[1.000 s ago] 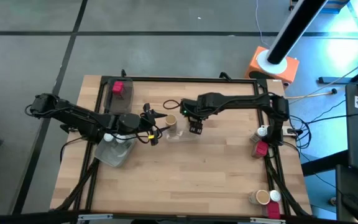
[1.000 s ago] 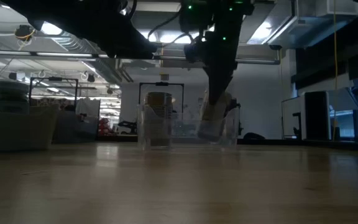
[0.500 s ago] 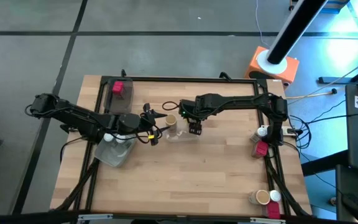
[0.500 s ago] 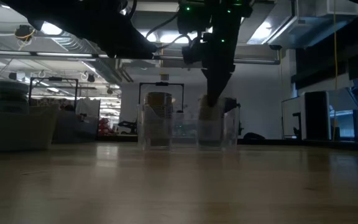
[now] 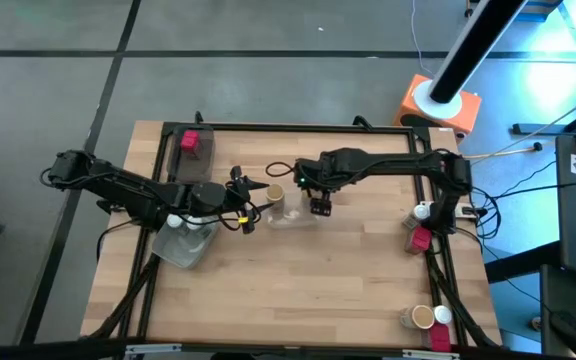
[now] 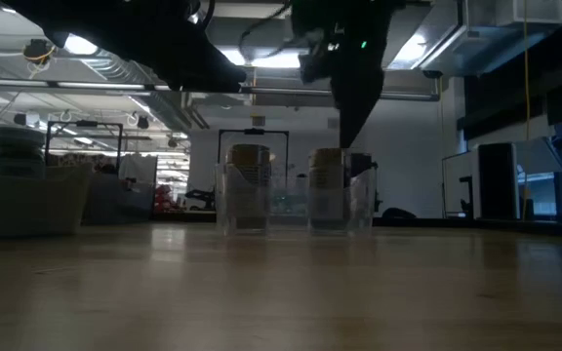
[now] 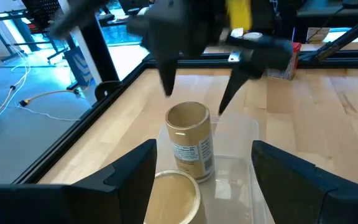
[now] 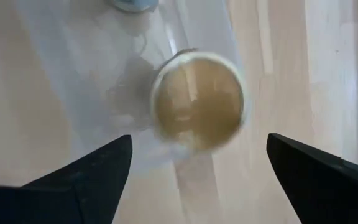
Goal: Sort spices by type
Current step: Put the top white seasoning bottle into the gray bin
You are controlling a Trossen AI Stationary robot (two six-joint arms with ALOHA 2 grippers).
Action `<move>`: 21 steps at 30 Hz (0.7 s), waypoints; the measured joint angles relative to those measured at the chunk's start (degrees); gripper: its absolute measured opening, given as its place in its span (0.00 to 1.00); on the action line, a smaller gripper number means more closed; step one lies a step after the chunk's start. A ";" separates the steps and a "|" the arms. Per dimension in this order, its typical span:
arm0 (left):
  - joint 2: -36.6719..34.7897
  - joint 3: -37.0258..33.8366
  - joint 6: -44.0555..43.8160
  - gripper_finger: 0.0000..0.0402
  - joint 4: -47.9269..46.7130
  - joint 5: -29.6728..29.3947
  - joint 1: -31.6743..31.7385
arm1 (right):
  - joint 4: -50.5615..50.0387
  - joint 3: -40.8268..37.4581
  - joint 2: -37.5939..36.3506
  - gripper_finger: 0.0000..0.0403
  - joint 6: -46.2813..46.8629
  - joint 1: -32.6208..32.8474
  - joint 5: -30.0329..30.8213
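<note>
Wooden table [image 5: 308,280]; right tool [image 5: 319,209] open above tan spice [image 8: 197,102]

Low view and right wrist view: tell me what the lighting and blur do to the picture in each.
Low view: bright ceiling lights behind leave the arms as dark shapes; the two tan jars in the clear tray stay dim but readable. Right wrist view: the tan jar top is smeared by motion blur between the open right gripper fingers, and the pale wood table looks washed out.
</note>
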 joint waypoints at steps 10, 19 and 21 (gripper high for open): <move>0.00 -0.02 -0.17 0.61 -0.02 0.00 0.00 | -7.99 0.02 -9.75 0.92 6.87 8.01 0.07; 0.00 -0.01 -0.44 0.61 -0.02 0.00 0.00 | -12.64 -2.79 -17.71 0.92 14.43 16.27 0.07; 0.00 -0.02 -0.61 0.61 -0.07 0.00 0.00 | -12.73 -5.00 -19.95 0.92 16.17 17.36 0.07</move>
